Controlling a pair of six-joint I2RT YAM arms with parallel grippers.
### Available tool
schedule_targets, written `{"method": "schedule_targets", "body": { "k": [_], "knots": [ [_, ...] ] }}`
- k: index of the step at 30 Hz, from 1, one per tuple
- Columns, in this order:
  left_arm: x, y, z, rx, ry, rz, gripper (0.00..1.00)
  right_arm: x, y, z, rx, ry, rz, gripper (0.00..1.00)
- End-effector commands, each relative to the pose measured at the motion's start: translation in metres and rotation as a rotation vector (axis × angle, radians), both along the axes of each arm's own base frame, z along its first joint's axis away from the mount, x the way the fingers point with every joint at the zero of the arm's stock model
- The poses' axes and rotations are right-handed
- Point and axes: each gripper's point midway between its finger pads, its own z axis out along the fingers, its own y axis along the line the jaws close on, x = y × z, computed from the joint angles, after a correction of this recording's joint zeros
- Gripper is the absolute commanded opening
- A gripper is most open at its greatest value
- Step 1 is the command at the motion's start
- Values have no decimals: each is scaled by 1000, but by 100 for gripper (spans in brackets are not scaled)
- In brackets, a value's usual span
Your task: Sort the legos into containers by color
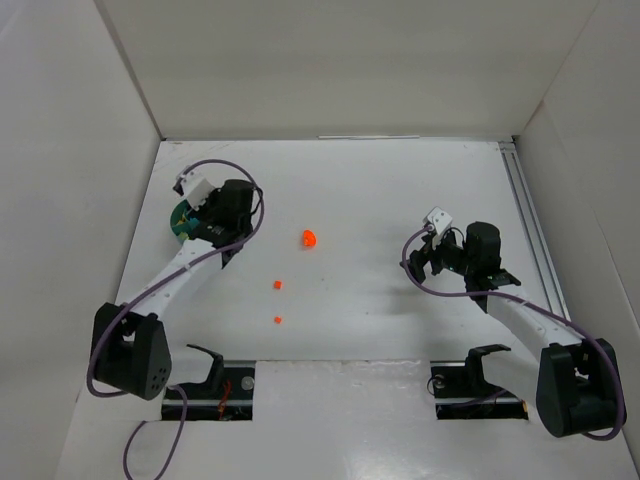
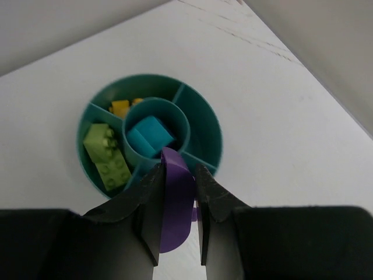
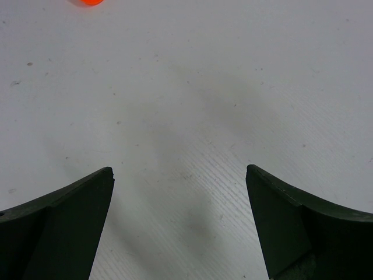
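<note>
Evidently, the purple lego was a light, rigid plastic piece with smooth, probably slippery faces; a pinch across its two flat sides, as applied here, appeared the soundest hold. The left fingers were clamped on it, carrying it just above the near rim of the teal tub, which stood at the far left of the worktop. The tub was round, with wedge compartments around a centre ring. A cyan brick lay in the ring, a lime green brick in the left wedge and a yellow-orange piece in the adjoining wedge. The right fingers stood wide apart, gripping nothing. Three orange legos lay loose between the arms.
</note>
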Motion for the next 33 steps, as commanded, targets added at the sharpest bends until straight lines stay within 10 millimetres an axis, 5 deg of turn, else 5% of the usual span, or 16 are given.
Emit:
{"method": "schedule_targets", "body": {
  "k": [1,12,14,15,16,22,33],
  "knots": [
    [15,28,19,-16,-75,95,4,9,-1,18,4,-82,0,99],
    [18,45,14,-93,-178,222,3,11,-1,16,-4,-79,3,99],
    [25,39,11,-29,-129,127,3,11,0,17,-6,-84,14,99],
    [38,32,31,-34,-226,73,3,11,0,17,-6,-84,14,99],
    [37,28,18,10,-201,5,3,11,0,17,-6,-84,14,99],
    [57,10,30,96,-243,-370,1,10,5,19,1,-89,44,99],
    [63,-19,9,220,-118,-720,1,11,10,13,8,-62,82,99]
  ]
}}
